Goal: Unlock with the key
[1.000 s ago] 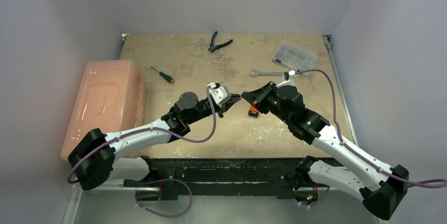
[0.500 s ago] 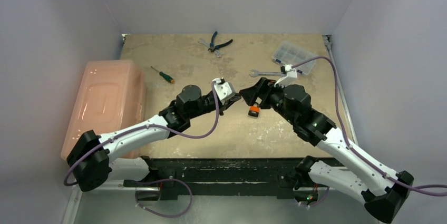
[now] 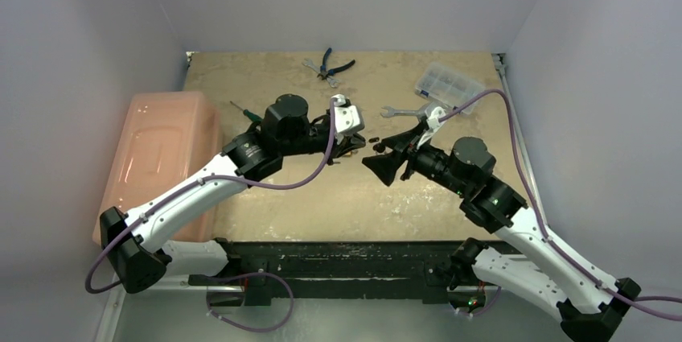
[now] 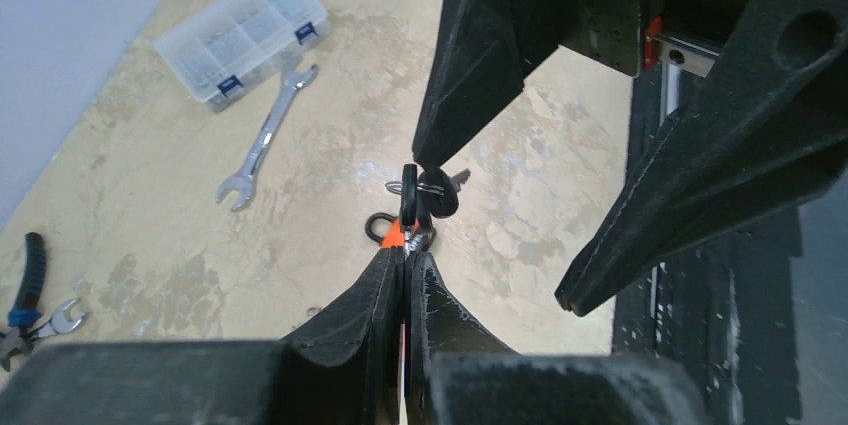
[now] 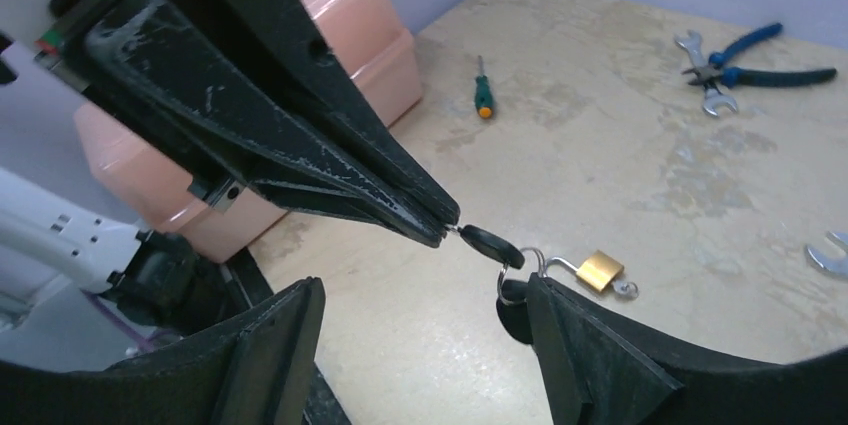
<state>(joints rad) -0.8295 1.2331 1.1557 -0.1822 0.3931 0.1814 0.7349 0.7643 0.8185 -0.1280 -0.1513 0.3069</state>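
My left gripper [image 4: 405, 257] is shut on the blade of a black-headed key [image 5: 490, 244], held above the table. A ring on that key carries a second black key [image 5: 510, 317], which hangs beside one finger of my right gripper [image 5: 425, 287]. My right gripper is open, its fingers standing wide on either side of the keys, with nothing gripped between them. In the top view the two grippers face each other: left [image 3: 359, 146], right [image 3: 378, 155]. The small brass padlock [image 5: 600, 270] lies on the table beyond the keys. Something orange shows behind the left fingertips. The top view shows a bit of the padlock under the left gripper.
A pink bin [image 3: 161, 157] stands at the table's left edge. A green-handled screwdriver [image 5: 483, 95], blue pliers with a small spanner [image 3: 330, 64], a wrench [image 3: 402, 113] and a clear parts box [image 3: 449, 83] lie toward the far side.
The right gripper has gone from nearly shut to wide open and moved up. The left arm has carried the key farther from the bases. The right gripper now covers the orange thing from above.
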